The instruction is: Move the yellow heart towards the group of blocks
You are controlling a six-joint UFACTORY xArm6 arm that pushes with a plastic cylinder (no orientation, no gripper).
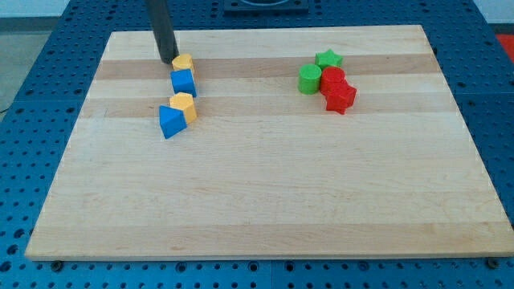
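Tip: my tip (169, 61) is a bare rod with no pincer, so nothing opens, closes or is held; it stands on the board at the view's upper left.
Yellow heart: the upper yellow block (183, 62), probably the heart though its shape is hard to read, sits just beside my tip at 3 o'clock, touching or nearly so.
Left column: blue block (183, 82) touching it at 6 o'clock, then a second yellow block (184, 105) and a blue wedge-like block (169, 121).
Group: green star (328, 58), green cylinder (309, 79) and two red blocks (336, 89) lie well apart at 3 o'clock.
Judgement: a push toward 3 o'clock suits.
Surface: wooden board (265, 193), bare between heart and group.
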